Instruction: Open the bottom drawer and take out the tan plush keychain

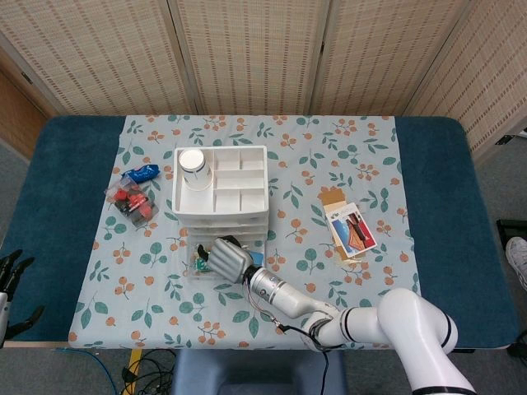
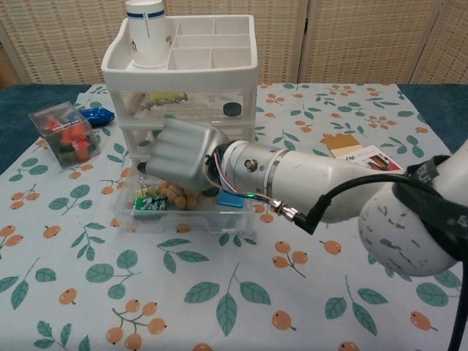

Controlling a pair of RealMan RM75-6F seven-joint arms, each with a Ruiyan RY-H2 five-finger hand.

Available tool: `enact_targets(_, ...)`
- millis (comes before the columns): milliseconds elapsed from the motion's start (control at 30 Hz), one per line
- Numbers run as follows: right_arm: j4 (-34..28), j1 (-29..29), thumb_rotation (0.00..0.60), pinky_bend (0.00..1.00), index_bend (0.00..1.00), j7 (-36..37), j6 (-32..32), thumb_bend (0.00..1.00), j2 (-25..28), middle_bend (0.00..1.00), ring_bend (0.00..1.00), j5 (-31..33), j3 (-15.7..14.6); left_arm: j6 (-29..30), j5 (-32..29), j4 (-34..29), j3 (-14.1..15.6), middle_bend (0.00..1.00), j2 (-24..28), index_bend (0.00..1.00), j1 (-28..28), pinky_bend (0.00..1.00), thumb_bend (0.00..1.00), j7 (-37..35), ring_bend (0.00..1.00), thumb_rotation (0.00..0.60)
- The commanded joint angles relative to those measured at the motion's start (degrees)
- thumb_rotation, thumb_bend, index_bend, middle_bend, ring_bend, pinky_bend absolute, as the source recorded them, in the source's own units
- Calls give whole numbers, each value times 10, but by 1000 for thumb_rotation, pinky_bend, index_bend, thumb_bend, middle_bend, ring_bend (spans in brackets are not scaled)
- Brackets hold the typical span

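Note:
The white drawer unit [image 1: 221, 185] [image 2: 179, 73] stands on the flowered cloth with its clear bottom drawer [image 2: 183, 219] pulled out toward me. Inside lies the tan plush keychain [image 2: 175, 196], beside a blue piece [image 2: 232, 199] and a green item [image 2: 148, 204]. My right hand [image 2: 183, 153] [image 1: 229, 259] reaches down into the drawer, its fingers curled over the top of the plush. Its fingertips are hidden, so I cannot tell whether it grips the plush. My left hand [image 1: 10, 280] hangs off the table's left edge, fingers apart and holding nothing.
A paper cup [image 2: 148, 22] sits in the unit's top tray. Left of the unit are a clear box of red pieces [image 2: 64, 135] and a blue packet [image 2: 95, 114]. A picture card [image 1: 352, 229] on a cardboard piece lies to the right.

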Motion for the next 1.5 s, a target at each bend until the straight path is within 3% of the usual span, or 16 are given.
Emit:
enact_targets(33, 16, 1, 600, 1000, 152, -4, -6, 253, -10, 869, 981, -2, 4, 0, 0, 1, 0, 84, 0, 147, 1, 95, 214, -1, 88, 600)
enact_targets(733, 105, 1, 600, 1000, 172, -15, -32, 284, -62, 869, 981, -19, 12, -7, -5, 11, -1, 84, -2, 147, 1, 95, 214, -10, 88, 600)
enact_targets(1167, 123, -5, 600, 1000, 268, -37, -34, 453, -72, 870, 981, -31, 16, -10, -7, 20, -1, 84, -4, 147, 1, 95, 214, -21, 88, 600)
enact_targets(1500, 131, -12, 600, 1000, 383, -62, -36, 475, -77, 875, 982, -28, 19, -9, -9, 24, 0, 84, -5, 147, 4, 95, 214, -25, 88, 600)
